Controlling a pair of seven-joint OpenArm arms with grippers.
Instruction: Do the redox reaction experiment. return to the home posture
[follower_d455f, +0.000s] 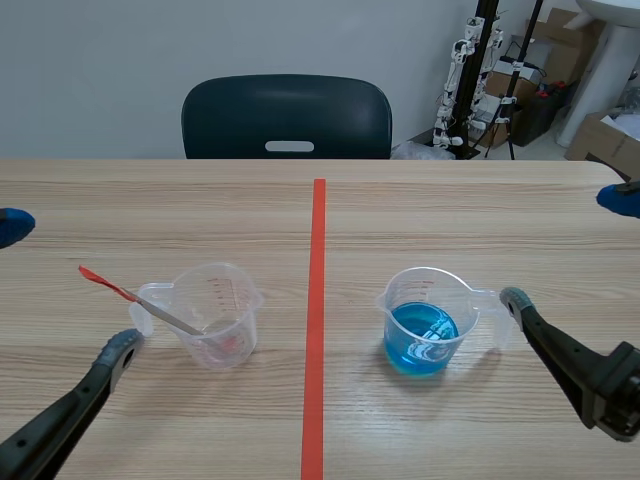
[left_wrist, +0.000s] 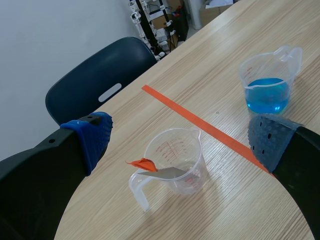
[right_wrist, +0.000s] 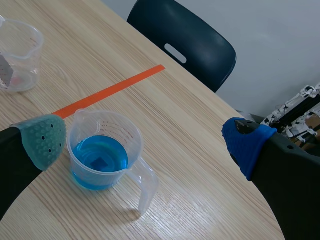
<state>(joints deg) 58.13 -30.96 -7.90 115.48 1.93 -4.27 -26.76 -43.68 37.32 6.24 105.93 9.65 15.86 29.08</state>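
Blue liquid (follower_d455f: 420, 335) is seen filling the lower part of a clear plastic measuring cup (follower_d455f: 400, 295). This cup is stood upright on the wooden table (follower_d455f: 480, 210), just right of the orange-red tape line (follower_d455f: 316, 320). Something small is sunk in the liquid and cannot be made out. A second measuring cup (follower_d455f: 240, 300) is stood upright left of the line. A metal spatula (follower_d455f: 168, 314) is leaned inside it, with the red handle end stuck out over the rim. The left gripper (left_wrist: 182, 139) is held wide open with nothing in it, and the second measuring cup is seen ahead between its fingers, untouched. The right gripper (right_wrist: 145, 140) is likewise spread wide and empty, with the blue-filled cup seen ahead between its fingers. A dark chair (follower_d455f: 287, 115) is set at the table's far edge.
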